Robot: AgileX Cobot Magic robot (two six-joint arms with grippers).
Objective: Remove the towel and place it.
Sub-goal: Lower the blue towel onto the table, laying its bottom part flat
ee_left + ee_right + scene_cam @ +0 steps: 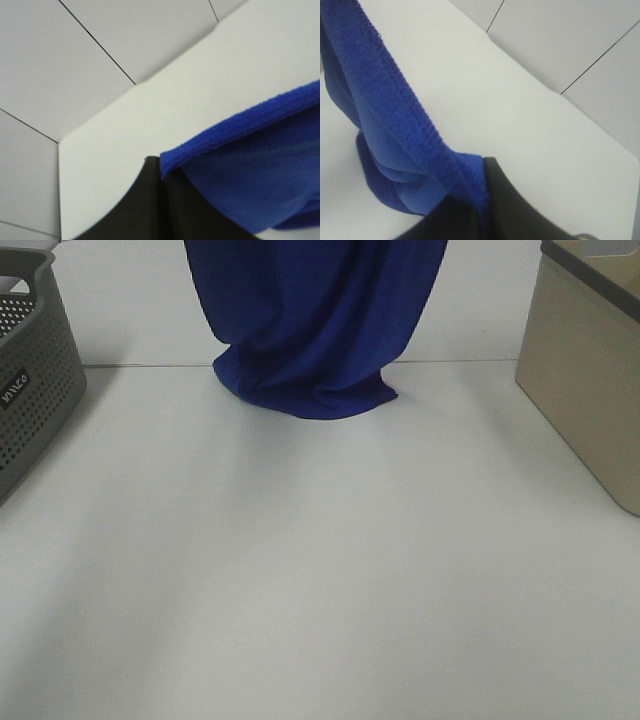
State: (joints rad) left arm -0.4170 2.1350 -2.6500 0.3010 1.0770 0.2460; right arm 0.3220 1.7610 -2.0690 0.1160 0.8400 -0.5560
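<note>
The royal-blue towel [310, 320] hangs down from above the top edge of the exterior high view. Its lower end is bunched on the white table at the far middle. The grippers are out of that view. In the left wrist view my left gripper [161, 172] is shut on a hemmed edge of the towel [250, 165]. In the right wrist view my right gripper [482, 187] is shut on another hemmed edge of the towel [390, 125], which drapes away from it. The white tag is not visible.
A grey perforated basket [30, 380] stands at the left edge of the table. A beige bin [590, 380] stands at the right edge. The white table [320, 570] spreads in front of the towel.
</note>
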